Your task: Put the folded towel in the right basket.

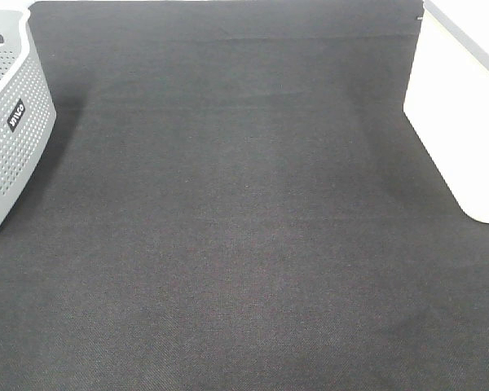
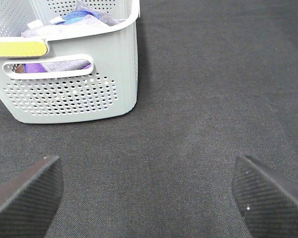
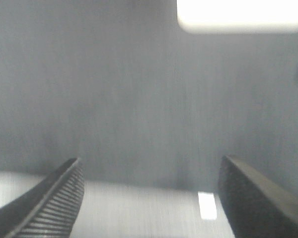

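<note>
The grey perforated basket [image 1: 8, 122] stands at the left edge of the black mat. In the left wrist view this basket [image 2: 74, 94] holds several folded cloths: a purple-blue-grey pile [image 2: 77, 20]. The white right basket [image 1: 464, 106] stands at the right edge and also shows in the right wrist view [image 3: 241, 15]. My left gripper [image 2: 146, 168] is open and empty, above the mat a short way from the grey basket. My right gripper [image 3: 151, 163] is open and empty, away from the white basket. Neither gripper shows in the high view.
The black mat [image 1: 244, 228] covers the table between the two baskets. In the right wrist view a lighter grey strip [image 3: 139, 213] lies under the fingers, at the mat's edge.
</note>
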### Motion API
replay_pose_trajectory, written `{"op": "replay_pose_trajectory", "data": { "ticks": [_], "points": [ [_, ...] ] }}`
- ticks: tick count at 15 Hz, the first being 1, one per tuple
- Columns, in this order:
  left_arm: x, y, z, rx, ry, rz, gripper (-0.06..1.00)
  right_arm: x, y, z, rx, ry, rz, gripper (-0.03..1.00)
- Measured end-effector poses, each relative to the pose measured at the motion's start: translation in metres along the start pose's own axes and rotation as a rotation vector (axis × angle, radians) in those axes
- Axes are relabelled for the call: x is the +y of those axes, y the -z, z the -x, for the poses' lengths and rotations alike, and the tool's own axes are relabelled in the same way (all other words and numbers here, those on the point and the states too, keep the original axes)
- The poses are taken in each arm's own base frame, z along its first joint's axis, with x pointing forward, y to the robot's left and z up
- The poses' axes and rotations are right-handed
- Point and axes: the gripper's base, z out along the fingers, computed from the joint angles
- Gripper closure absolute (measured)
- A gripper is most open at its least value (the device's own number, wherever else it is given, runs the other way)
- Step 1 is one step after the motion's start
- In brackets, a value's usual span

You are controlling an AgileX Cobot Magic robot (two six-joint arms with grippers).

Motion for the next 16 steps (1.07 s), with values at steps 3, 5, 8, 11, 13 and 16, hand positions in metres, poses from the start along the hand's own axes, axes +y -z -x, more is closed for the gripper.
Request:
{"op": "replay_pose_trajectory", "data": {
  "ticks": [3, 5, 8, 11, 13, 16],
  "points": [
    [0.0, 0.0, 0.0, 0.0, 0.0, 0.0, 0.07, 0.0007, 0.0034, -0.0062, -0.13, 0.032, 0.011, 0.25],
    [0.0, 0.0, 0.0, 0.0, 0.0, 0.0, 0.07, 0.002, -0.0008, -0.0065, -0.144, 0.04, 0.023, 0.25],
    [0.0, 0.0, 0.0, 0.0, 0.0, 0.0, 0.07, 0.0027, -0.0009, -0.0059, -0.152, 0.039, 0.03, 0.25],
    [0.0, 0.0, 0.0, 0.0, 0.0, 0.0, 0.07, 0.003, -0.0009, -0.0059, -0.152, 0.038, 0.034, 0.25],
    [0.0, 0.0, 0.0, 0.0, 0.0, 0.0, 0.07, 0.0032, -0.0009, -0.0059, -0.152, 0.037, 0.036, 0.25],
    [0.0, 0.0, 0.0, 0.0, 0.0, 0.0, 0.07, 0.0032, -0.0014, -0.0061, -0.151, 0.037, 0.036, 0.25]
  ]
}}
